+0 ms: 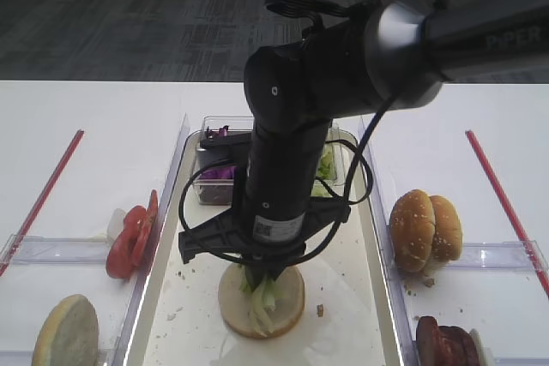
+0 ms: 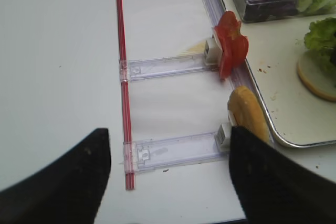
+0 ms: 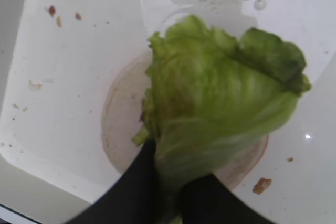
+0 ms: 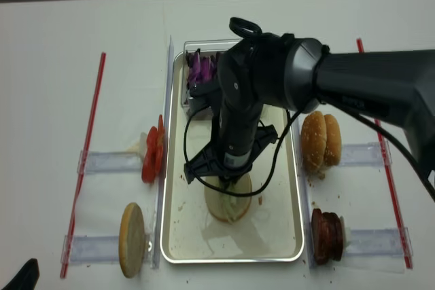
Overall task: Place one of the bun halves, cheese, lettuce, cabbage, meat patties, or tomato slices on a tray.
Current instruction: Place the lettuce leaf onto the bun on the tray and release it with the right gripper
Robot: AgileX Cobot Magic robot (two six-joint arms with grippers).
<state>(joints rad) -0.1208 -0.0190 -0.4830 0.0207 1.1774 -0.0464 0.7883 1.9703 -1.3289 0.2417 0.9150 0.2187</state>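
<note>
Both high views look down at the tray (image 1: 371, 237); the right wrist view looks very near at its liner; the left wrist view looks from its left side.

Glossy black arm (image 1: 287, 126) — grey collar, looping black cables (image 1: 206, 212), white "PiPER" lettering.

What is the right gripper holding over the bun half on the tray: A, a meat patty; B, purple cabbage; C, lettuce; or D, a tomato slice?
C: the right gripper is shut on green ruffled lettuce right over the bun half on the tray.
</note>
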